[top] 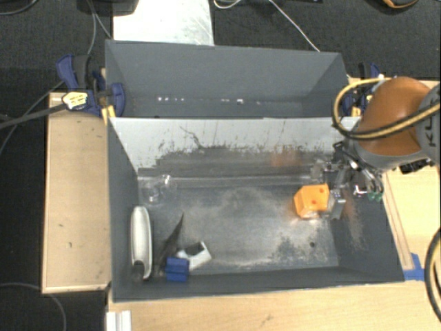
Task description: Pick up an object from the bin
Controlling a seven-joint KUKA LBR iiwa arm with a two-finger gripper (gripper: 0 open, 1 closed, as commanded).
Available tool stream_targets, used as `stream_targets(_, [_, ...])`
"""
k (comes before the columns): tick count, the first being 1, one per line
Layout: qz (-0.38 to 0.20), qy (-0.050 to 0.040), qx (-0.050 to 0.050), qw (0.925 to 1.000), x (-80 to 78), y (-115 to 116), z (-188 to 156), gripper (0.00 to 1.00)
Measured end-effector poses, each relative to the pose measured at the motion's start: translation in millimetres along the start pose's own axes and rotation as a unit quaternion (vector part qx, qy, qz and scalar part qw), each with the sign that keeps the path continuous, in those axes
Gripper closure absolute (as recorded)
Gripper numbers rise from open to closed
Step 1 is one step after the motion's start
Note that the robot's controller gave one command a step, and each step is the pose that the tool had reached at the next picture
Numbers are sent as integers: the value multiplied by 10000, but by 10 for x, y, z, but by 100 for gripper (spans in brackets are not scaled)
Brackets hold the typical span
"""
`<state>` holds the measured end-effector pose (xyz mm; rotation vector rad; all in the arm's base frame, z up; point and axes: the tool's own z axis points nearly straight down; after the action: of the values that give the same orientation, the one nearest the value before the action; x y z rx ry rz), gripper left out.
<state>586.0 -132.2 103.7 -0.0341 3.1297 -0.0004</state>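
Near left corner of the bin (227,81): a small blue block (176,269), a white scrap (198,252), a black strip (171,238) and a long white oval piece (140,243), lying close together. Right of centre on the floor: an orange block (310,202), just beside the claw (336,204), on its left. Whether the claw is released or clenched cannot be told. The block looks light, stiff and not fragile. Its flat opposite sides are probably the best place to take hold.
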Motion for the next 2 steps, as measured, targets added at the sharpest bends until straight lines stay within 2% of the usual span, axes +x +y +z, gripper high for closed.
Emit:
stream_targets(1, [-1476,70,-15,9890,102,168,330,100])
stream_targets(2, [-1474,70,-15,9891,103,167,330,100])
